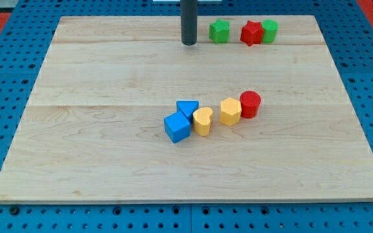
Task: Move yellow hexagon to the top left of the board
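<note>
1. The yellow hexagon (230,111) sits a little right of the table's (96,149) centre, flat on the wood, far from the top-left corner it must reach.
2. Touching it at about 2 o'clock is a red cylinder (250,103); just beside it at 9 o'clock stands a yellow heart (203,121), with a blue triangle (188,108) and a blue cube (177,127) packed against that heart.
3. At 11 o'clock from the hexagon, well apart near the top edge, the tool's tip (189,43) rests on the table; it is a plain rod, with nothing to spread or pinch.
4. At 12 o'clock along the top edge lie a green star (219,30), a red star (252,32) and a green cylinder (269,30).
5. Likely risks: a push toward 10 o'clock should start from the hexagon's lower right, where the red cylinder crowds the approach; an off-centre contact could spin the hexagon into the heart and drag the blue pieces along.
</note>
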